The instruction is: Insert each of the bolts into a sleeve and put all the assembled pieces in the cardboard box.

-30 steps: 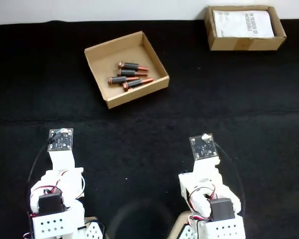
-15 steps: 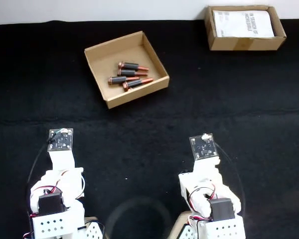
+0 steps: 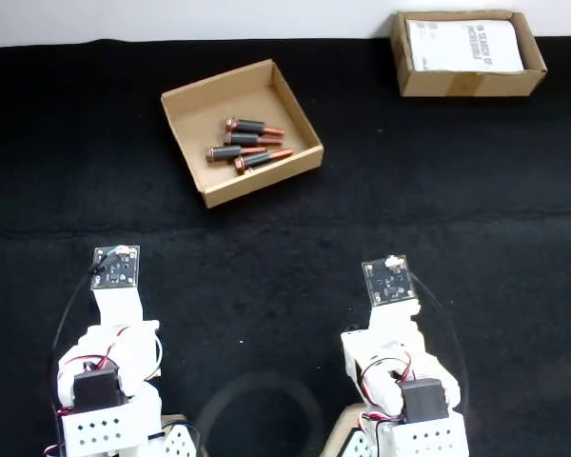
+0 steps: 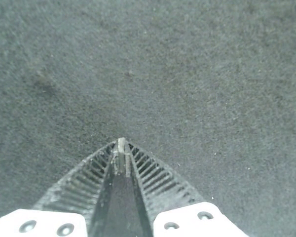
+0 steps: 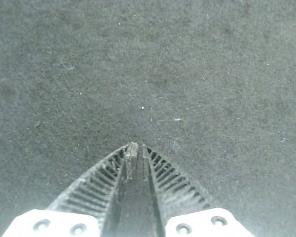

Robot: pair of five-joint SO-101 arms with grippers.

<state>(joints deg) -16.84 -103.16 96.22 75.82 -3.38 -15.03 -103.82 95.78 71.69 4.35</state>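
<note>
- Seeing four assembled pieces lying close together inside the cardboard box, well away from both grippers.
- My left gripper is closed tight, gripping nothing, above black cloth.
- My right gripper is likewise closed and empty.

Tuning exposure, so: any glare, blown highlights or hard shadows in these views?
High view: even light, no hard shadows; bolts stand out in the box; paper in the far box is near blown; a faint pale arc near the bottom edge, maybe a reflection. Left wrist view: flat light on the mat, no shadow under the left gripper. Right wrist view: same under the right gripper.
</note>
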